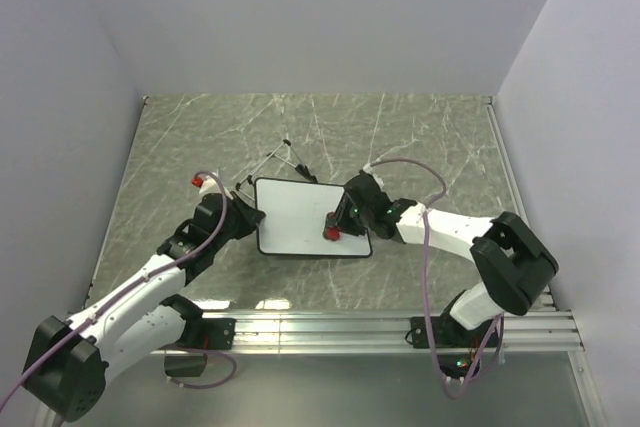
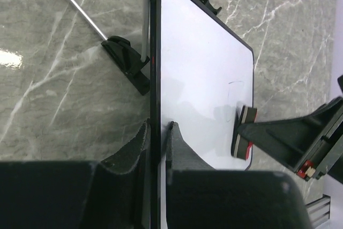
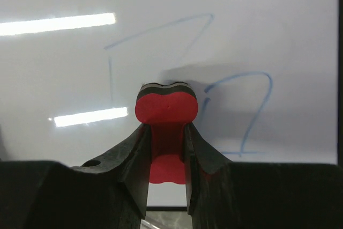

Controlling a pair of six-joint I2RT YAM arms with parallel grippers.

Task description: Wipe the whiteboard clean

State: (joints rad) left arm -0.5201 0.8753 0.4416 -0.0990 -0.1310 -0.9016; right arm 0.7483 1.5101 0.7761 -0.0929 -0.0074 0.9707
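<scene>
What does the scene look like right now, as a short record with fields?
whiteboard: on table, held at its left edge
left gripper: shut on whiteboard edge
right gripper: shut on eraser
eraser: red, over whiteboard's right part
marks: faint blue strokes, partly wiped

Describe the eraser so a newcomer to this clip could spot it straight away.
On the grey marbled table sits a whiteboard. Near its right edge the right gripper pinches the eraser: small, bow-tie-shaped, and the only red thing over the white surface.
</scene>
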